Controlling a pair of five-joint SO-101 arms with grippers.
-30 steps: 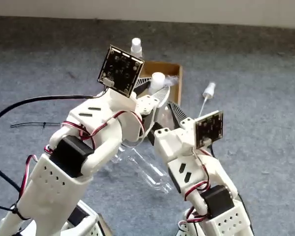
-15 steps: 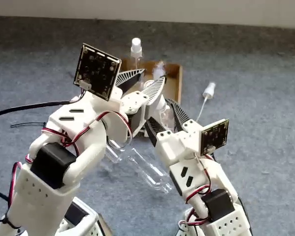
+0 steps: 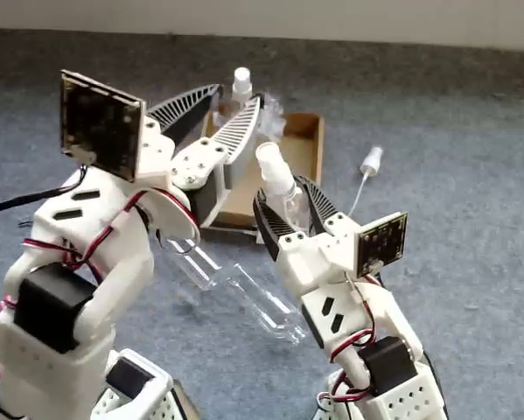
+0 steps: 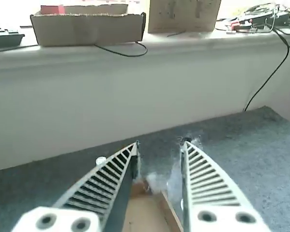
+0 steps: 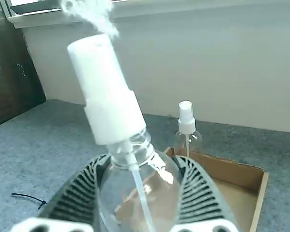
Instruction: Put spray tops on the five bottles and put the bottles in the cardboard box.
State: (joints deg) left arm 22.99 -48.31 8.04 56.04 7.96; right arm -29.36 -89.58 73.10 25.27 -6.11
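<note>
Here the right gripper (image 3: 286, 196) is clenched around the shoulder of a clear plastic bottle (image 5: 135, 188), held up just in front of the shallow brown cardboard box (image 3: 317, 149), with a white spray top (image 5: 106, 92) already on its neck. The left gripper (image 4: 160, 143) hangs above the box with its jaws spread and nothing between them. The step in hand looks like setting this bottle into the box. To do it well, the grip should stay firm, since the smooth round wall could slip, and the bottle should go forward and come down base first on bare box floor. It must clear the other topped clear bottle (image 3: 241, 83) at the box's far edge, and the left arm should keep out of the way. The top looks slightly crooked, so its seating is worth checking. The bottle's long axis is nearly vertical, nozzle up, leaning a little toward the left arm.
</note>
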